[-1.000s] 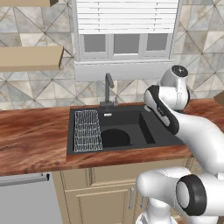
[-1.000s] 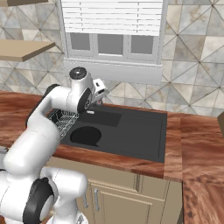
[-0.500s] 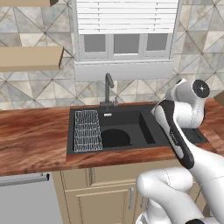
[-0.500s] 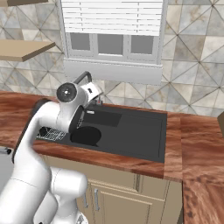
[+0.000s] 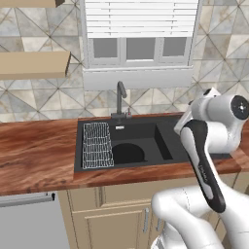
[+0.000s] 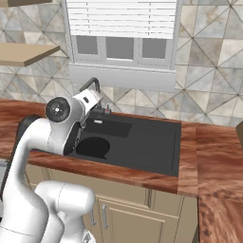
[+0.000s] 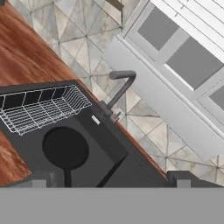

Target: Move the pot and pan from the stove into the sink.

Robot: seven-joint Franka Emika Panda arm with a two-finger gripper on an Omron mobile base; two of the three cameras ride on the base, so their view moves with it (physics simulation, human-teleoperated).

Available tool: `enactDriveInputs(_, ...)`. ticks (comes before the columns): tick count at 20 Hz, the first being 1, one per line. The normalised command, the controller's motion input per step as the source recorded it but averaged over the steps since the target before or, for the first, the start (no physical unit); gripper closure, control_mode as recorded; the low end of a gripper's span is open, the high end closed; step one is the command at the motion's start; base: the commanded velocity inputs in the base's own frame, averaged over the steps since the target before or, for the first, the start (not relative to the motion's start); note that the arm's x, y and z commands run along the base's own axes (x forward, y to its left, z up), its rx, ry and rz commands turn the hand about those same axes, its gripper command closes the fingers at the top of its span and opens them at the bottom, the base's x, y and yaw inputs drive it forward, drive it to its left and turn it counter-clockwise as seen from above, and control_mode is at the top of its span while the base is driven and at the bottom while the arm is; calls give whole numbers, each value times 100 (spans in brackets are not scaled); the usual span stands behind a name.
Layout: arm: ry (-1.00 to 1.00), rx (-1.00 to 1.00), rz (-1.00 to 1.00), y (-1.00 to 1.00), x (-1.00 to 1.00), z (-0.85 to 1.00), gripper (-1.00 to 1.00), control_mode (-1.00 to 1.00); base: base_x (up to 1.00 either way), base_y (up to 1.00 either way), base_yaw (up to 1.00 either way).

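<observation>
The flat round black frying pan (image 7: 64, 148) lies in the black rectangular single-basin sink (image 5: 165, 141), beside the wire rack (image 5: 97, 145). The slim dark faucet (image 5: 119, 95) stands behind. The two-finger gripper (image 7: 113, 179) hangs above, jaws spread wide, empty.

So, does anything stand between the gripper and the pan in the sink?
Nothing visible does. The pan lies flat in the sink, beside the wire rack, and the open gripper looks down at it through free space.
</observation>
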Motion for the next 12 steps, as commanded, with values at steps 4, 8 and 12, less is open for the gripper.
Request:
enactDriveInputs(4,8,-14,8,11,-48,44,-100,-100,0,0,0)
enactDriveInputs(8,3,-14,10,11,-60,37,-100,-100,0,0,0)
enactDriveInputs(12,5,-14,10,7,-68,29,-100,-100,0,0,0)
